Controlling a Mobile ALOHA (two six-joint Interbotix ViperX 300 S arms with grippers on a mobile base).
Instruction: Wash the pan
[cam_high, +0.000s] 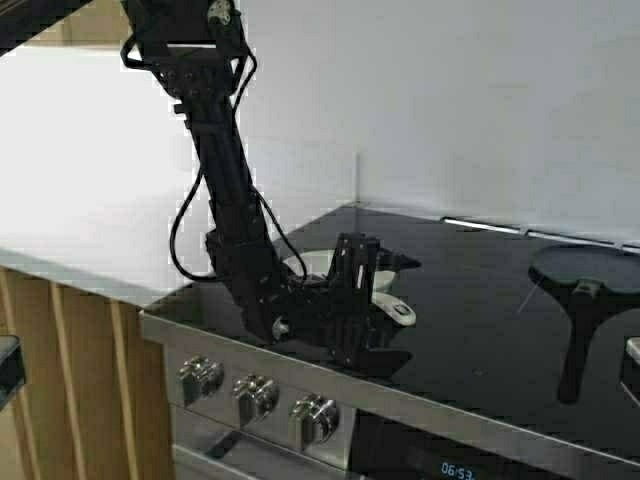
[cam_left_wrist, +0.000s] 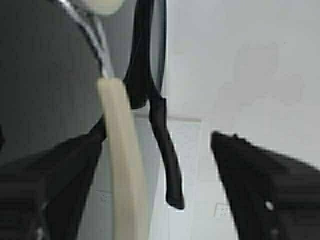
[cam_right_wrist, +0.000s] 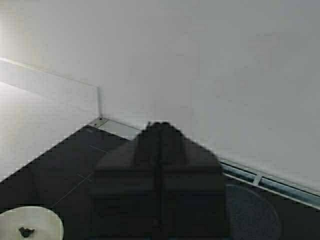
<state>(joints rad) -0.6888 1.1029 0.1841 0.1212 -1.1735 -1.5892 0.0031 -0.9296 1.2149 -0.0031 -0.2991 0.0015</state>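
The small white pan (cam_high: 312, 263) sits on the black stovetop (cam_high: 470, 330) near its left front corner, mostly hidden behind my left arm. Its short cream handle (cam_high: 400, 312) points right. My left gripper (cam_high: 390, 308) is low over the stovetop and open, with one finger on each side of the handle. In the left wrist view the handle (cam_left_wrist: 122, 170) lies close beside one finger (cam_left_wrist: 55, 185), with a wide gap to the other. My right gripper (cam_right_wrist: 160, 127) is shut and empty. The right wrist view shows the pan (cam_right_wrist: 27, 227) with a dark speck inside.
A larger dark pan (cam_high: 590, 268) with a long black handle (cam_high: 575, 350) sits on the right of the stovetop. Knobs (cam_high: 258, 397) line the stove's front. A white wall stands behind, and a white counter (cam_high: 90, 210) lies to the left.
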